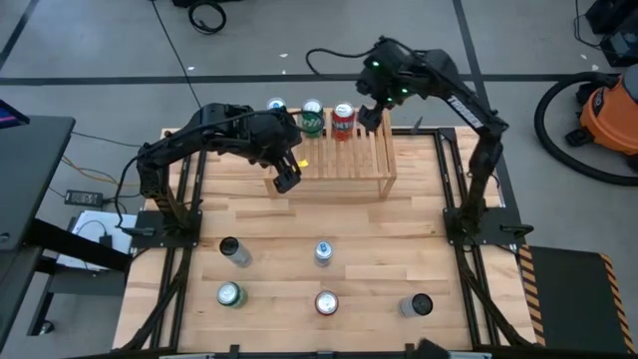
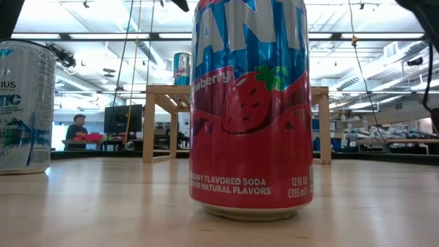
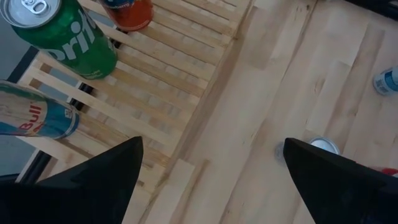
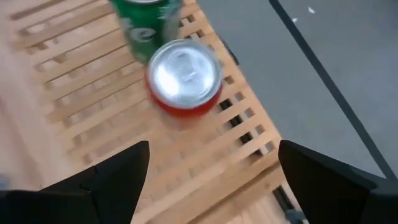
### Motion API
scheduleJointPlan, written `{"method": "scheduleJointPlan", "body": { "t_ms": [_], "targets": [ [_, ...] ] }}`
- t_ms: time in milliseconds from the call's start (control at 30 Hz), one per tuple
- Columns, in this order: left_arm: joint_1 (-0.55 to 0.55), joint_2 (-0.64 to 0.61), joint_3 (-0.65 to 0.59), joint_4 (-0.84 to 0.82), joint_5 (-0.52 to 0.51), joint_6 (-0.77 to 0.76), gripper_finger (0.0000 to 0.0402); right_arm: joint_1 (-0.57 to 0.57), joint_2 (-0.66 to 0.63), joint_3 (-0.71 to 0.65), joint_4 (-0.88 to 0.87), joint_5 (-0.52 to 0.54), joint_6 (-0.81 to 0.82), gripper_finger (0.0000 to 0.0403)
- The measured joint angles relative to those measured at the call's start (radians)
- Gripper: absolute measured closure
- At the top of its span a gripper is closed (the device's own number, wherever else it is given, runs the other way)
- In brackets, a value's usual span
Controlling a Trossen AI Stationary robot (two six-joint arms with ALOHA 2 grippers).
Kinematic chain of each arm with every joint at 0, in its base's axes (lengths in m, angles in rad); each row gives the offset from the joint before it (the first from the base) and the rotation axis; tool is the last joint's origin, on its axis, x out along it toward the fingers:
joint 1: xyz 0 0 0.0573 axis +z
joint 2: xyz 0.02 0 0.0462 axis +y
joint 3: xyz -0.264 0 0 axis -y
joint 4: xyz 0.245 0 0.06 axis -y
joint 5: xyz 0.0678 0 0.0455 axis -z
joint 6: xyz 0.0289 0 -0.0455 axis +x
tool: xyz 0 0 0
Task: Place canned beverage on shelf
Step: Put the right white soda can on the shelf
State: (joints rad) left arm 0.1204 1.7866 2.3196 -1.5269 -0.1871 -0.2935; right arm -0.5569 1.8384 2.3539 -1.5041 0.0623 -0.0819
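The light wood shelf (image 1: 339,160) stands at the table's far middle. Three cans stand upright along its far edge: a blue and silver one (image 1: 276,107), a green one (image 1: 312,118) and a red one (image 1: 343,122). My left gripper (image 1: 287,178) is open and empty over the shelf's near left corner; its wrist view (image 3: 212,142) shows the slats (image 3: 155,68) and the green can (image 3: 68,34). My right gripper (image 1: 371,118) is open and empty above the shelf, just right of the red can, whose silver top (image 4: 183,71) shows ahead of its fingers (image 4: 214,144).
Several more cans are on the near half of the table: a dark one (image 1: 234,251), a blue and white one (image 1: 322,253), a green one (image 1: 230,294), a red strawberry soda (image 1: 326,302) that fills the low view (image 2: 250,110), and a dark one (image 1: 417,304).
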Motion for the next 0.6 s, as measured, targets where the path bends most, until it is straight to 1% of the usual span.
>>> {"method": "scheduleJointPlan", "body": {
  "t_ms": [167, 300, 367, 467, 600],
  "targets": [
    [-0.007, 0.0, 0.0, -0.014, -0.013, 0.038, 0.0012, 0.064, -0.09, 0.0, -0.052, 0.016, 0.049, 0.0036],
    [-0.02, 0.0, 0.0, -0.027, -0.083, 0.055, 0.0012, 0.145, -0.157, -0.008, -0.065, 0.136, 0.093, 0.0036],
    [-0.021, 0.0, 0.0, -0.047, -0.114, 0.055, 0.0012, 0.182, -0.2, -0.021, -0.068, 0.173, 0.106, 0.0036],
    [-0.019, -0.005, 0.0, -0.045, -0.118, 0.057, 0.0012, 0.225, -0.271, -0.048, -0.068, 0.209, 0.118, 0.0036],
    [-0.02, -0.021, 0.002, -0.044, -0.12, 0.075, 0.0012, 0.263, -0.365, -0.085, -0.067, 0.293, 0.182, 0.0036]
  ]
}}
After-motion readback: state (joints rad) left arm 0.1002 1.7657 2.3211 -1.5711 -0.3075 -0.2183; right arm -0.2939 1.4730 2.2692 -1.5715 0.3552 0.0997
